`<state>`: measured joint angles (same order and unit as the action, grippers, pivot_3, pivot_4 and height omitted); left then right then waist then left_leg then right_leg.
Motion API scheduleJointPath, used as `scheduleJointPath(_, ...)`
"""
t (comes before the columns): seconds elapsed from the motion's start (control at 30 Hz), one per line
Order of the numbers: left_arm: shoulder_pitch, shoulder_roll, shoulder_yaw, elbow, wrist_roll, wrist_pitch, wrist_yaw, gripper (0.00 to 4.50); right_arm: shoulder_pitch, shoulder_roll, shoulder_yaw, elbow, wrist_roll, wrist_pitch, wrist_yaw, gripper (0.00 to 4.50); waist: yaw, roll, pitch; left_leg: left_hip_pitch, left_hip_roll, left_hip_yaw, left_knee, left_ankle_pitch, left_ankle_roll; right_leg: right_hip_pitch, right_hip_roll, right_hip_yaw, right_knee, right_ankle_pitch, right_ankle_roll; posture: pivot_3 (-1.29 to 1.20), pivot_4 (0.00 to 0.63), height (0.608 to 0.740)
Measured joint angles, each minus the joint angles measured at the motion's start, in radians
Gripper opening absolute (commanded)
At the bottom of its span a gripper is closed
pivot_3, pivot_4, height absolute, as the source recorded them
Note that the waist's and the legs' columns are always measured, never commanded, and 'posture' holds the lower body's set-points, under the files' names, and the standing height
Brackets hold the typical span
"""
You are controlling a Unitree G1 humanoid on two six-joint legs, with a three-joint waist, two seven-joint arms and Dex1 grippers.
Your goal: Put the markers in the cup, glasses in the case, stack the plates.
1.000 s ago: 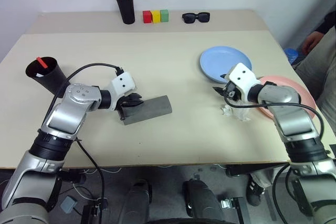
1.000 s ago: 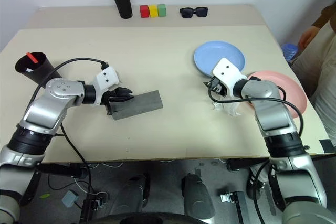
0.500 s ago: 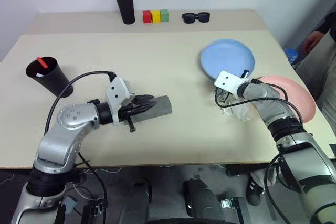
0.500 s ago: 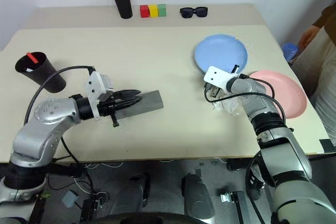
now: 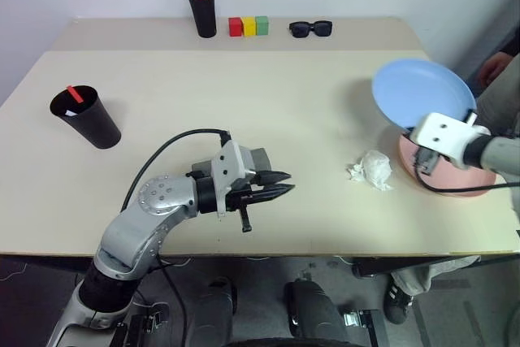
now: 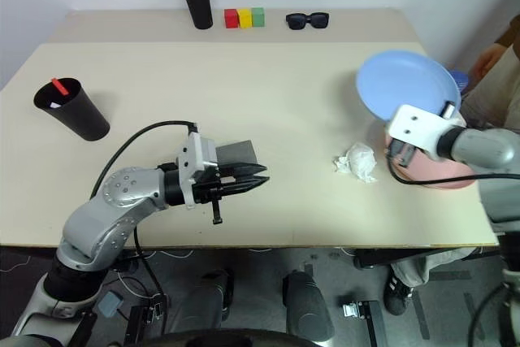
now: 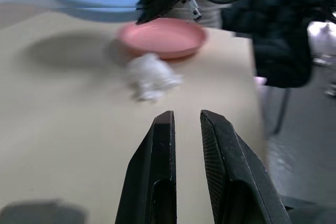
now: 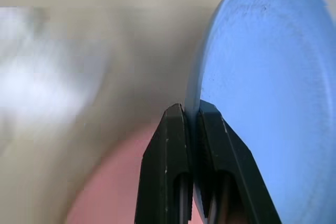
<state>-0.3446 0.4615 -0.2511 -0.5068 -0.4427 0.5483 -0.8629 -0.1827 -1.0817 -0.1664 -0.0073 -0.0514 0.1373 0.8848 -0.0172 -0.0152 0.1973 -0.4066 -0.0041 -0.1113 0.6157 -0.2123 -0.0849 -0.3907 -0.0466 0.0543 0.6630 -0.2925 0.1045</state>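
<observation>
While my right jaws [image 8: 191, 121] clamp the blue plate's [image 5: 422, 93] rim, holding it above the pink plate [image 5: 455, 180], stacking remains. Well left of it, my empty left jaws [image 5: 276, 194], slightly apart, hover beside the case [image 5: 258, 158]; a marker [image 5: 75, 93] stands in the cup [image 5: 85, 118].

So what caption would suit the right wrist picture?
Right gripper pinching the rim of the blue plate, lifted above the pink plate.

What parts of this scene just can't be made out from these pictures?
- Grey case: in the eye views the left gripper covers most of it, so open or closed is unclear.
- Black cup: its inside is dark beyond a red tip.
- Pink plate: partly hidden by the right gripper's arm and the lifted blue plate.
</observation>
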Motion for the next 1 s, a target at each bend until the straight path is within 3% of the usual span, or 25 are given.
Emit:
scheduleJointPath(0.03, -0.018, -0.012, -0.018, 0.021, 0.008, -0.016, -0.011, 0.73, 0.04, -0.002, -0.018, -0.016, 0.01, 0.023, 0.012, 0.04, -0.006, 0.0, 0.0, 0.001, 0.001, 0.0, 0.0, 0.0, 0.0, 0.0, 0.001, 0.001, 0.0, 0.0, 0.0, 0.0, 0.15, 0.74)
scheduleJointPath(0.13, -0.048, -0.026, -0.053, 0.061, 0.024, -0.048, -0.032, 0.73, 0.069, 0.006, -0.023, -0.032, 0.026, 0.08, 0.01, 0.99, -0.025, 0.003, -0.001, 0.002, 0.001, 0.001, 0.0, 0.0, 0.0, 0.0, 0.001, 0.001, 0.001, 0.0, 0.0, 0.0, 0.15, 0.74)
scheduleJointPath(0.27, -0.062, -0.032, -0.058, 0.104, 0.033, -0.079, -0.047, 0.73, 0.08, 0.022, -0.049, -0.088, 0.043, 0.161, -0.015, 2.89, -0.027, 0.004, -0.002, 0.002, 0.001, 0.001, 0.0, 0.0, 0.0, 0.0, 0.001, 0.001, 0.002, 0.0, 0.0, 0.0, 0.15, 0.74)
scheduleJointPath(0.53, -0.032, 0.001, -0.029, 0.132, 0.064, -0.099, -0.016, 0.73, 0.04, 0.137, -0.031, -0.249, 0.177, 0.292, -0.021, 2.89, -0.024, 0.004, -0.002, 0.001, 0.0, 0.001, 0.0, 0.0, 0.0, 0.001, 0.001, 0.001, 0.001, 0.0, 0.0, 0.0, 0.15, 0.74)
scheduleJointPath(0.73, -0.002, 0.015, 0.002, 0.106, 0.063, -0.096, 0.02, 0.73, -0.03, 0.244, 0.117, -0.102, 0.121, 0.29, -0.095, 2.89, -0.024, 0.004, -0.002, 0.001, 0.0, 0.001, 0.0, 0.0, 0.0, 0.0, 0.001, 0.001, 0.001, 0.0, 0.0, 0.0, 0.15, 0.74)
scheduleJointPath(0.83, 0.014, 0.02, 0.005, 0.093, 0.064, -0.094, 0.035, 0.73, -0.046, 0.275, 0.142, -0.047, 0.114, 0.283, -0.11, 2.05, -0.022, 0.004, -0.002, 0.001, 0.0, 0.001, 0.0, 0.0, 0.0, 0.0, 0.0, 0.001, 0.001, 0.0, 0.0, 0.0, 0.15, 0.74)
scheduleJointPath(0.93, 0.025, 0.021, 0.008, 0.089, 0.064, -0.088, 0.055, 0.73, -0.055, 0.276, 0.129, -0.048, 0.133, 0.284, -0.106, 0.61, -0.022, 0.004, -0.002, 0.001, 0.0, 0.0, 0.0, 0.0, 0.0, 0.0, 0.001, 0.001, 0.001, 0.0, 0.0, 0.0, 0.15, 0.74)
scheduleJointPath(1.0, 0.03, 0.025, 0.013, 0.08, 0.063, -0.078, 0.066, 0.73, -0.052, 0.266, 0.11, -0.07, 0.138, 0.283, -0.098, 0.16, -0.022, 0.004, -0.002, 0.001, 0.0, 0.0, 0.0, 0.0, 0.0, 0.0, 0.001, 0.001, 0.001, 0.0, 0.0, 0.0, 0.15, 0.74)
